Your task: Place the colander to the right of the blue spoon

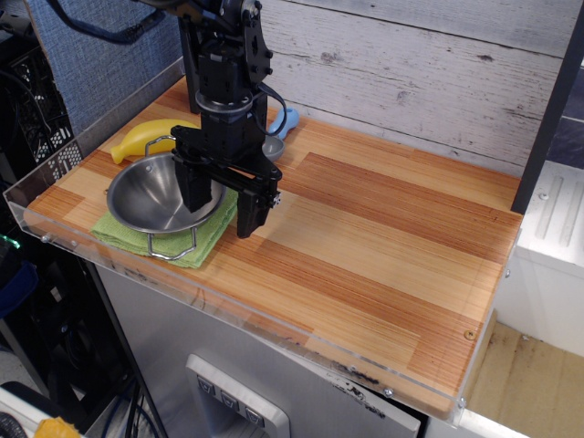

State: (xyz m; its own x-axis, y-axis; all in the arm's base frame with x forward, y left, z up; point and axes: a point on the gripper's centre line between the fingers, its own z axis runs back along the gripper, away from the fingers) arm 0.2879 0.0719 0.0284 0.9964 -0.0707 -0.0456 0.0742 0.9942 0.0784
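The colander (157, 194) is a shiny steel bowl with wire loop handles, sitting on a green cloth (173, 239) at the front left of the wooden table. My gripper (221, 212) is open and points down over the colander's right rim: one finger is inside the bowl, the other outside, over the bare wood beside the cloth. The blue spoon (278, 130) lies behind the arm near the back wall, its light-blue handle and grey bowl partly hidden.
A yellow banana (146, 137) lies behind the colander at the left. A clear plastic rim (55, 164) edges the table's left and front. A plank wall (411, 64) stands behind. Bare wooden tabletop (383, 237) stretches to the right.
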